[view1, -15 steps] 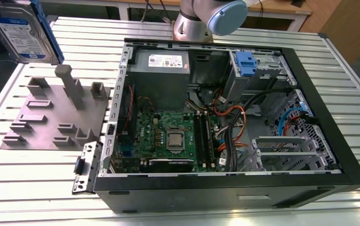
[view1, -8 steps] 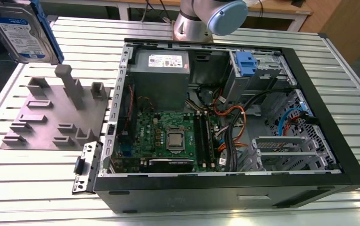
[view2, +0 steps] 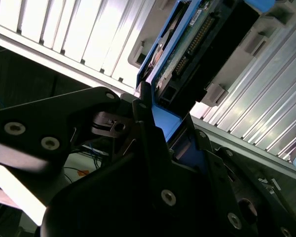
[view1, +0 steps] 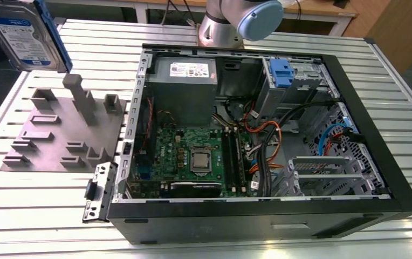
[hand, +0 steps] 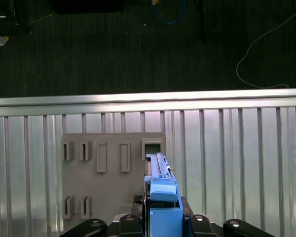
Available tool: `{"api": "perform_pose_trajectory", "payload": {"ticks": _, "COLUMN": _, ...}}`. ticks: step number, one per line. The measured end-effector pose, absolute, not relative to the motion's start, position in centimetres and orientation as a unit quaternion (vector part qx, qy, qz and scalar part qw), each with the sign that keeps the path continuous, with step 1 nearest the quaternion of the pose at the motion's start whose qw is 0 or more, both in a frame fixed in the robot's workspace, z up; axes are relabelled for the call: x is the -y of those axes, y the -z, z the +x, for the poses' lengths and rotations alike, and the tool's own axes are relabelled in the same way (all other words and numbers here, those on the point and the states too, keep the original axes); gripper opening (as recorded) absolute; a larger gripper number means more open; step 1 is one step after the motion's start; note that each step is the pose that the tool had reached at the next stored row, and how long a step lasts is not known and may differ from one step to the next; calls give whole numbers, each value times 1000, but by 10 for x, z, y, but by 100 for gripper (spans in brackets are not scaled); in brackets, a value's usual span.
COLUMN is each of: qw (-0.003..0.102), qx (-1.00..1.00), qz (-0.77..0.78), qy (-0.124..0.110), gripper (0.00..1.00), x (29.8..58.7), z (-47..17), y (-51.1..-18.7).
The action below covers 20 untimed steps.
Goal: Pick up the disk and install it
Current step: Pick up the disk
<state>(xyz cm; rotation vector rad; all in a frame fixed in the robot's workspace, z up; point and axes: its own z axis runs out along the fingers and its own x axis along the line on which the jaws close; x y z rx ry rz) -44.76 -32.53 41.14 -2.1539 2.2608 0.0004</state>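
The disk [view1: 25, 36], a silver drive with a white-and-blue label and a blue bracket round its edges, hangs on edge at the exterior view's upper left. It is held clear of the slatted metal surface [view1: 407, 81], with its label facing the camera. The black fingers [view2: 149, 140] of the gripper [hand: 163, 219] are closed on the bracket at one end of the drive. In the first wrist view the disk [hand: 160, 190] is seen edge-on, running out from between the fingers over a grey fixture plate [hand: 113, 187]. Its far end lines up with a slot near the plate's rim. The second wrist view shows the disk's [view2: 190, 42] underside, with its green circuit board and a row of connector pins.

In the exterior view the fixture plate [view1: 55, 135], studded with posts and pockets, lies just beside an open computer case [view1: 263, 213]. The disk is well apart from that case. Inside the case are a motherboard [view1: 191, 156], a grey power supply [view1: 184, 81] with a small white sticker, bundled cables [view1: 263, 135] and a blue latch [view1: 281, 73] on the drive cage. The arm's base [view1: 227, 24] stands behind the case.
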Motion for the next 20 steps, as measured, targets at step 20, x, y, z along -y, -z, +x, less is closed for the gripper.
{"api": "perform_pose_trajectory", "payload": {"ticks": 20, "qw": 10, "qx": -724, "qz": -690, "qy": 0, "gripper": 36, "x": 325, "z": -448, "y": -421}}
